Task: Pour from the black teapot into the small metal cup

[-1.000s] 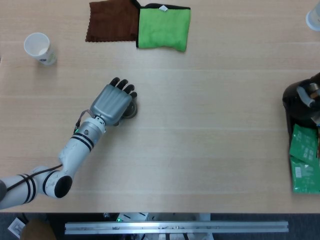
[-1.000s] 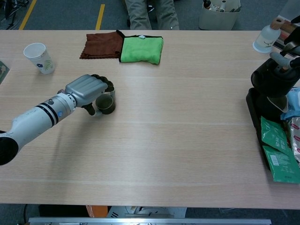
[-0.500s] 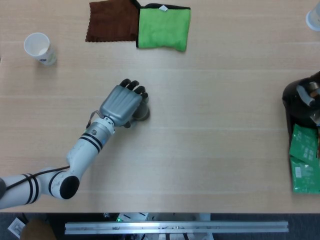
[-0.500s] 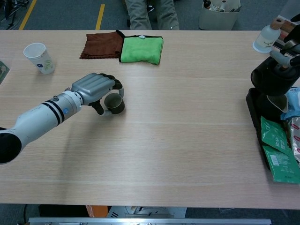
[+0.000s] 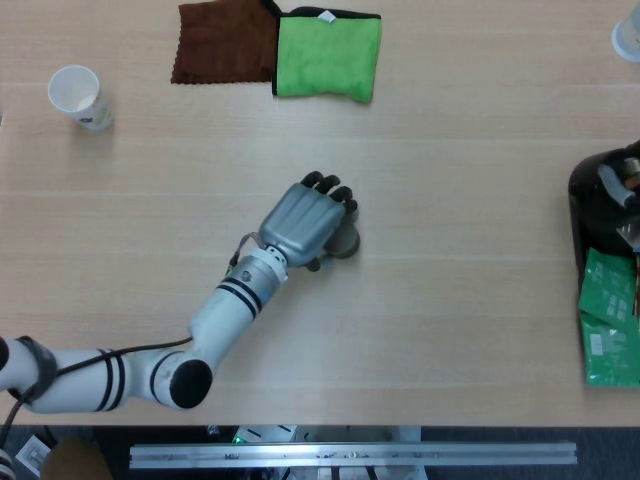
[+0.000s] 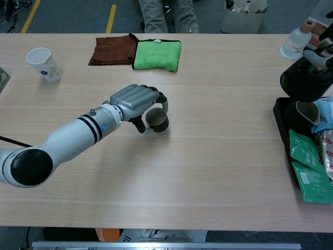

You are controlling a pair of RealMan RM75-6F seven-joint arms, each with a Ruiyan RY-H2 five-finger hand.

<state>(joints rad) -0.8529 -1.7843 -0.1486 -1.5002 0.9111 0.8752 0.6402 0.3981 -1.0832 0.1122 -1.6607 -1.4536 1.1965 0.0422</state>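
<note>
The small metal cup (image 6: 157,120) is just above the table near its middle, gripped from the left side by my left hand (image 6: 135,100). From the head view that left hand (image 5: 303,223) covers most of the cup (image 5: 345,243). The black teapot (image 6: 303,83) hangs at the far right edge, raised off the black tray (image 6: 285,122). My right hand (image 6: 321,52) holds it by the top, mostly cut off by the frame. In the head view only part of the teapot (image 5: 598,205) shows.
A paper cup (image 6: 44,63) stands at the far left. A brown cloth (image 6: 111,51) and a green cloth (image 6: 157,55) lie at the back. Green packets (image 6: 309,174) lie at the right front, and a white bottle (image 6: 295,41) stands at the back right.
My left hand has lifted the metal cup a little and carried it rightward and slightly nearer, toward the table's middle. The teapot has risen a little off the tray.
</note>
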